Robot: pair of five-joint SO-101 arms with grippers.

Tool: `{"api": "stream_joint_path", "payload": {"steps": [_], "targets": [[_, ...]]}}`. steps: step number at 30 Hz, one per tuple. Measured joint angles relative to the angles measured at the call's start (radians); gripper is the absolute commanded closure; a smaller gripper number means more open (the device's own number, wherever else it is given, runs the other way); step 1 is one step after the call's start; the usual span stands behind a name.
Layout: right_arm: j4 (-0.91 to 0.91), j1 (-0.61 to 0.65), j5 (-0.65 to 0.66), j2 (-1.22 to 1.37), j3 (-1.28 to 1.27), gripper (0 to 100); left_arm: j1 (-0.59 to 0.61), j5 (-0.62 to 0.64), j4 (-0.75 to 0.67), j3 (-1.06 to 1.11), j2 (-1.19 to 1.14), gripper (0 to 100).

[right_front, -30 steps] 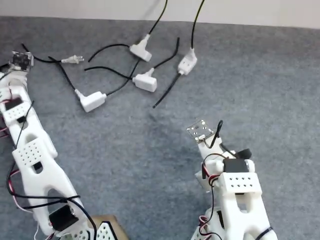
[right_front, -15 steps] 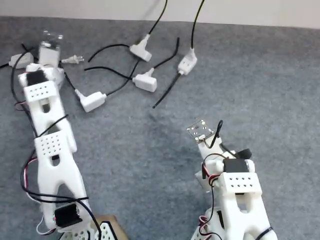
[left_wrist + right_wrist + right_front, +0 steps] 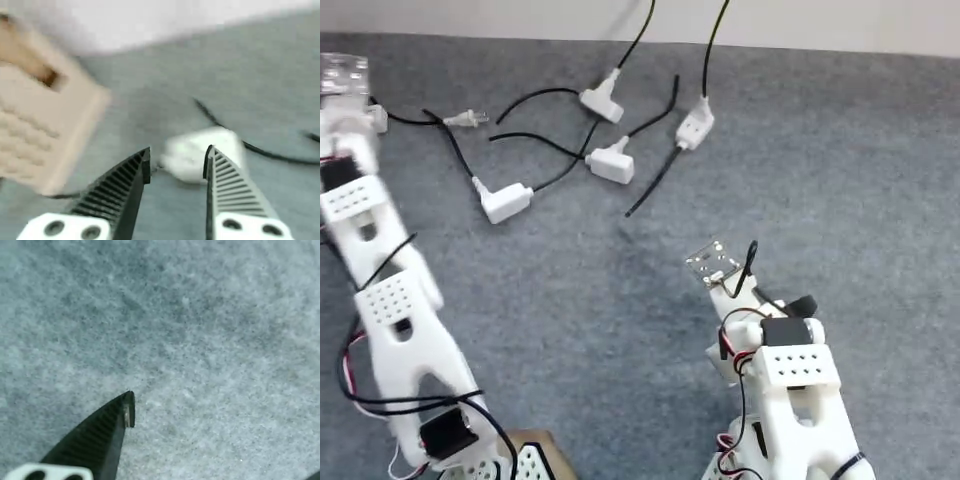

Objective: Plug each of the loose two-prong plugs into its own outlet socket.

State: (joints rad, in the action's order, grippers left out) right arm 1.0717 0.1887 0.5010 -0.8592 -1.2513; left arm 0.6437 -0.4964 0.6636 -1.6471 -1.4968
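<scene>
A loose two-prong plug (image 3: 470, 119) on a black cord lies at the far left of the grey carpet. Several white outlet sockets lie farther right: one (image 3: 504, 201) nearest the plug, one (image 3: 610, 160) in the middle, and two at the back (image 3: 602, 101) (image 3: 693, 125). My left gripper (image 3: 342, 75) is at the far left corner, left of the plug. In its wrist view it (image 3: 175, 160) is open, with a blurred white block (image 3: 200, 152) on a black cord lying beyond the fingers. My right gripper (image 3: 715, 262) hovers over bare carpet, open and empty, one finger (image 3: 117, 425) showing.
Black cords (image 3: 545, 135) loop between the sockets, and two cords run off the back edge. A beige box (image 3: 45, 130) sits close to the left gripper. A pale wall borders the far side. Bare carpet spreads right of the right arm.
The left arm swung right toward the plug, then back to the far left corner. The right gripper barely moved.
</scene>
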Motion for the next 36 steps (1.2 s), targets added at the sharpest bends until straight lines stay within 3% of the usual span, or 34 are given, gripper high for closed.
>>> {"api": "stream_joint_path", "payload": {"steps": [4, 9, 19, 25, 34, 36], "targets": [[0.000, 0.000, 0.000, 0.000, 0.000, 45.3, 0.043, -0.017, -0.193, 0.000, -0.041, 81], [0.000, 0.003, 0.000, 0.000, 0.000, 45.3, 0.041, -0.138, -0.436, 0.126, -0.120, 81], [0.000, 0.003, 0.000, 0.000, 0.000, 45.3, -0.018, -0.152, -0.485, 0.411, -0.055, 81], [0.000, 0.003, 0.000, 0.000, 0.000, 45.3, -0.061, -0.060, -0.189, 0.381, 0.017, 81], [0.117, 0.003, 0.072, 0.089, 0.052, 45.3, -0.181, -0.051, 0.580, 0.083, 0.084, 81], [0.120, 0.008, 0.072, 0.149, 0.078, 45.3, -0.190, -0.051, 0.683, 0.048, 0.103, 81]]}}
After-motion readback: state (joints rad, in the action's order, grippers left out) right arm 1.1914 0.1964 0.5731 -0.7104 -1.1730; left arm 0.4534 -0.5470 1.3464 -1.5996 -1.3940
